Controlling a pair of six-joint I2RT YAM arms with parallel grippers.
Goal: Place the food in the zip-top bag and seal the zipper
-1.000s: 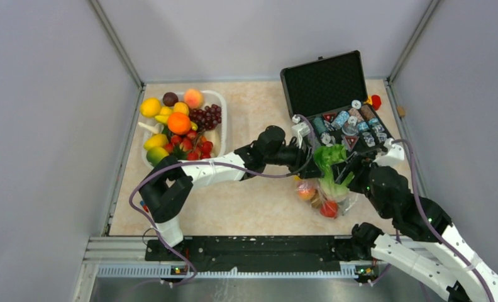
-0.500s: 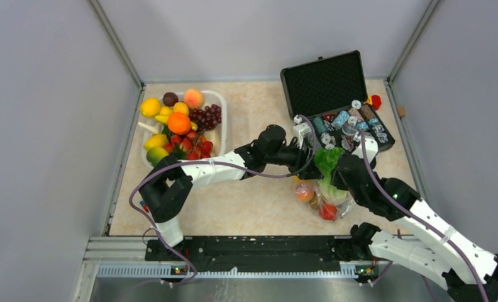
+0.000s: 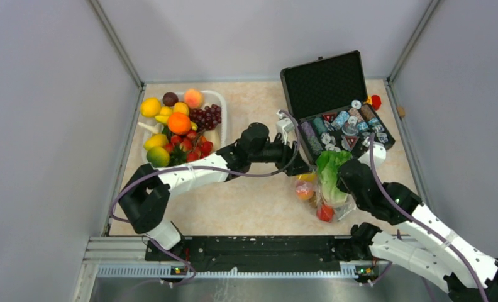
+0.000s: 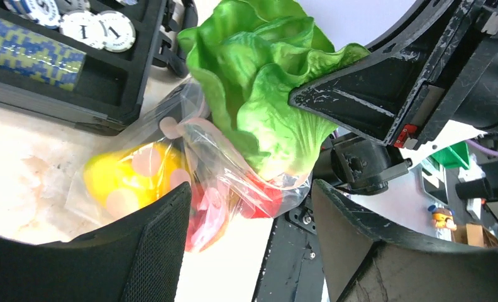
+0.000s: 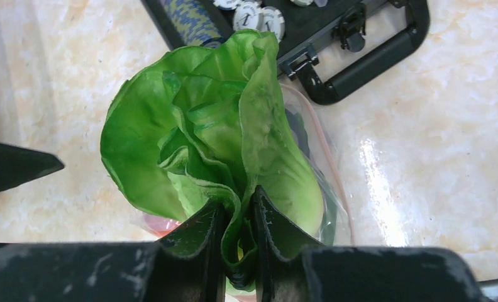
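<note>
The green lettuce (image 3: 330, 168) (image 5: 202, 126) (image 4: 259, 82) stands with its lower end in the mouth of the clear zip-top bag (image 3: 325, 202) (image 4: 227, 170), leaves sticking out above. My right gripper (image 3: 346, 179) (image 5: 237, 214) is shut on a fold of lettuce leaf. The pale-pink zipper (image 5: 327, 148) runs beside the lettuce, unsealed. Inside the bag lie a yellow fruit (image 4: 130, 179) (image 3: 305, 189) and a red piece (image 3: 326, 212). My left gripper (image 3: 300, 166) (image 4: 249, 185) is open just left of the bag, with nothing between its fingers.
An open black case (image 3: 325, 82) (image 5: 297, 38) of chips and dice lies right behind the bag. A white basin (image 3: 222, 119) heaped with toy fruit stands at the back left. A small red object (image 3: 376, 100) lies beside the case, near the right wall.
My right gripper came down and shut on the lettuce. The left arm drew back to the left, away from the bag, and its jaws widened a little.
</note>
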